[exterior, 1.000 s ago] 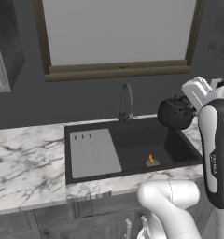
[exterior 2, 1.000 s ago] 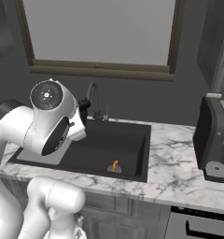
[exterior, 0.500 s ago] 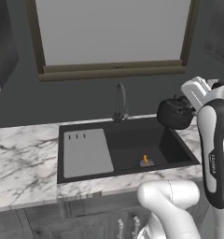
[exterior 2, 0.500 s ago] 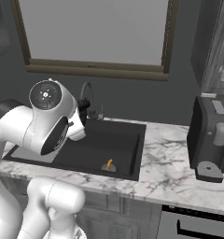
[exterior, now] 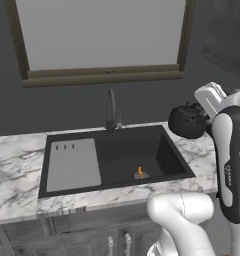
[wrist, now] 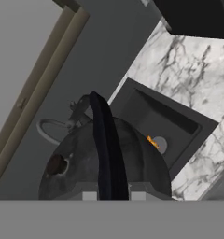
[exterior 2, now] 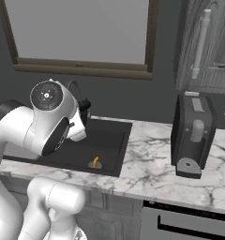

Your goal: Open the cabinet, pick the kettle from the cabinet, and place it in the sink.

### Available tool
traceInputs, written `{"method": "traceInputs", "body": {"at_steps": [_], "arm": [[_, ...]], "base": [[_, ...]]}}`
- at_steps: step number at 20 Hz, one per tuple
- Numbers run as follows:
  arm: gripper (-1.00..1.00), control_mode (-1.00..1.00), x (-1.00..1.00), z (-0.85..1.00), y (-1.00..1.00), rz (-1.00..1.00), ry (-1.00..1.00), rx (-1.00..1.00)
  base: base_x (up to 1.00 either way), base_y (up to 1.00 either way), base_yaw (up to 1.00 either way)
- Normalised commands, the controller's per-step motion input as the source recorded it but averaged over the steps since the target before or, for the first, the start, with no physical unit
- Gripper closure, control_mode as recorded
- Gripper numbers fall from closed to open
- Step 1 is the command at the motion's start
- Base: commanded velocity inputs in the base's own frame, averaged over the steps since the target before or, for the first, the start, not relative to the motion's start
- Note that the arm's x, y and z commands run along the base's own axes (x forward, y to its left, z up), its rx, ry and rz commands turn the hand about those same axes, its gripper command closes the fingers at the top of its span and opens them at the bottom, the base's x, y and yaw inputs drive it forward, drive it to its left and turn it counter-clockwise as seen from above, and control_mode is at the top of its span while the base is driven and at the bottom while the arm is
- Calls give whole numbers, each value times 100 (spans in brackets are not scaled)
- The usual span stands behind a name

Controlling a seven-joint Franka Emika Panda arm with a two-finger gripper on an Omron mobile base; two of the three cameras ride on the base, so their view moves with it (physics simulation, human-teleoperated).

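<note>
Pinching black kettle [exterior: 188,121] by arched handle, claw [wrist: 110,195] holds it above sink's [exterior: 162,135] right rim; faucet [exterior: 111,107] behind basin, coffee machine [exterior 2: 193,135] on marble tabletop [exterior 2: 147,171] right of it.

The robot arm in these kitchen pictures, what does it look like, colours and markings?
The arm is glossy white, built from rounded, bulging segments with dark grey bands at the joints. One joint has a dark round cap with small red marks. A dark strip with small lettering runs along the upright link.

- My kettle [exterior: 187,121]: black, dull metallic sheen.
- Sink [exterior: 137,155] beneath it: matt black.
- Counter [exterior 2: 154,168] around the sink: polished veined marble.
- Cabinet [exterior 2: 213,42]: grey wood grain.
</note>
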Motion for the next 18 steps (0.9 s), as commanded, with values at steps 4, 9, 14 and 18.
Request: {"method": "traceInputs", "body": {"at_steps": [4,9,14,18], "arm": [[100,100,0,0,0,0,0,0],[100,100,0,0,0,0,0,0],[100,100,0,0,0,0,0,0],[100,100,0,0,0,0,0,0]], "base": [[-36,-33,0],[-26,-17,0],[-13,-8,0],[0,-1,-3]]}}
